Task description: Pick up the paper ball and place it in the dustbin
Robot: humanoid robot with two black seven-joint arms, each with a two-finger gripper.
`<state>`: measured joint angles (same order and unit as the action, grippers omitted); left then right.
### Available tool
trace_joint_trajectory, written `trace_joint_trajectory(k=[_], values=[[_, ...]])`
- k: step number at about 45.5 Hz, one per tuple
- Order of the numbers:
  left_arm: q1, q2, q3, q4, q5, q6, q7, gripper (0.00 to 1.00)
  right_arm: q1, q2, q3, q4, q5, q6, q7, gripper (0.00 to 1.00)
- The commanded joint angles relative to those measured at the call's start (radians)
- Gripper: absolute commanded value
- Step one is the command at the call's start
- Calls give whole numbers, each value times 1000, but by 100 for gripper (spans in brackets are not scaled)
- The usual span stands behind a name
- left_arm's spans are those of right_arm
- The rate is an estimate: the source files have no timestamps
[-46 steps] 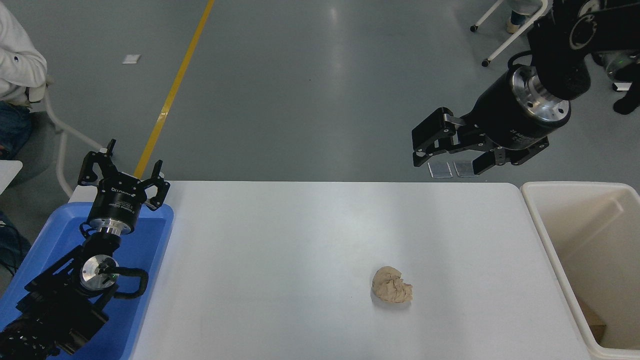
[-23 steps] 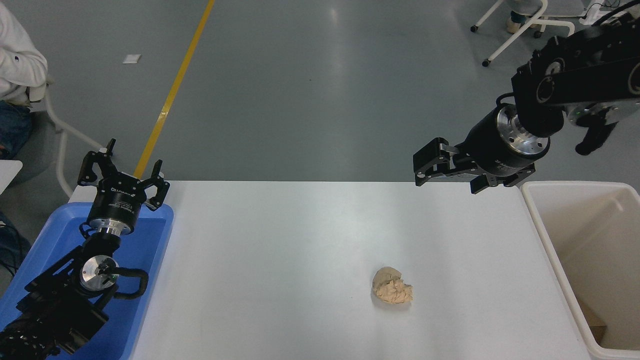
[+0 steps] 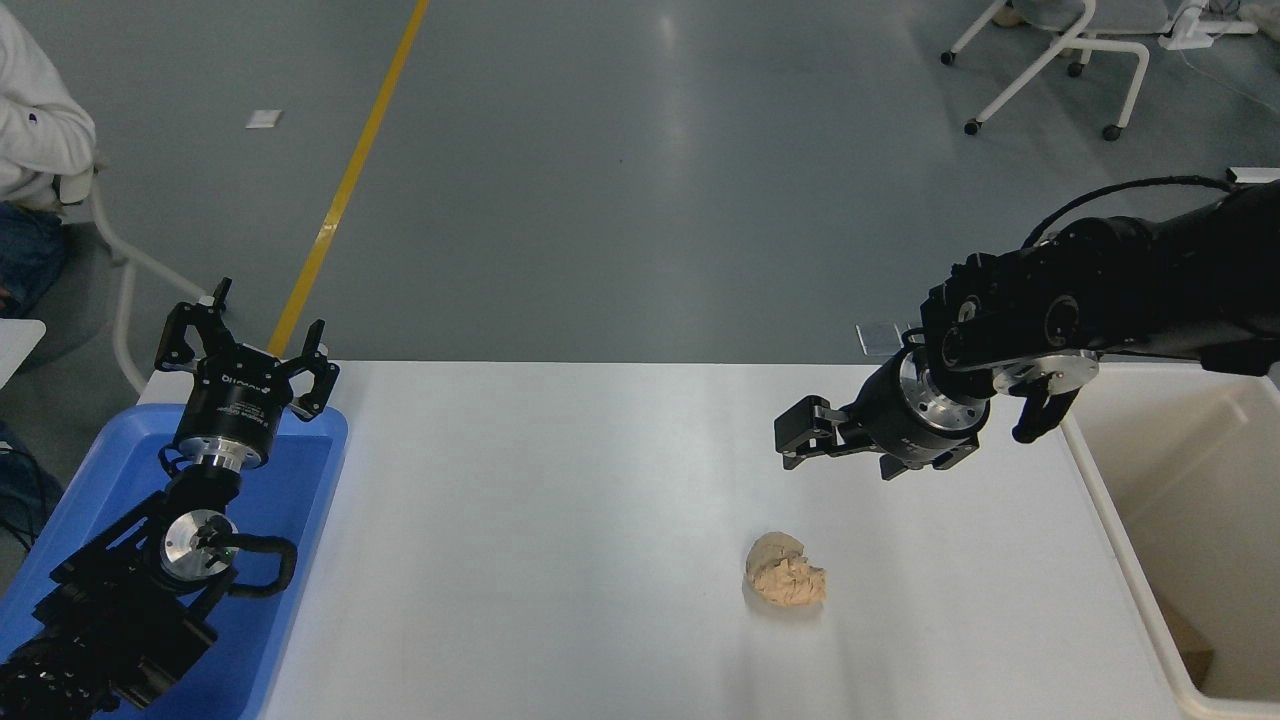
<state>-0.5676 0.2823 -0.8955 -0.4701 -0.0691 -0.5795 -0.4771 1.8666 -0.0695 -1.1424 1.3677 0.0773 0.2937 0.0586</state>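
The tan paper ball lies on the white table, right of centre and near the front. The cream-white dustbin stands at the table's right edge. My right gripper reaches in from the right, points almost straight down, and hangs over the table behind the ball, apart from it. It looks open and holds nothing. My left gripper is parked open at the lower left, over the blue tray.
A shallow blue tray sits at the table's left end under my left arm. A person in a white sleeve sits at the far left. White chair frames stand on the grey floor at the back right.
My right arm has come almost straight down, from high over the table to lower over it. The ball and left arm have not moved.
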Motion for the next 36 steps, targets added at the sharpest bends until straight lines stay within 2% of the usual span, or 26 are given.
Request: trace_joint_trajectory(k=[1,12,36], values=[[0,0,0,-1,0,0,0,99,-237,34,64,-170,2,-61,0,100],[0,0,0,1,0,0,0,99,-391,36,135,-295,2,-128,0,100],[2,0,0,-1,0,0,0,99,-514,46,139,-374,1,-142,0,100]])
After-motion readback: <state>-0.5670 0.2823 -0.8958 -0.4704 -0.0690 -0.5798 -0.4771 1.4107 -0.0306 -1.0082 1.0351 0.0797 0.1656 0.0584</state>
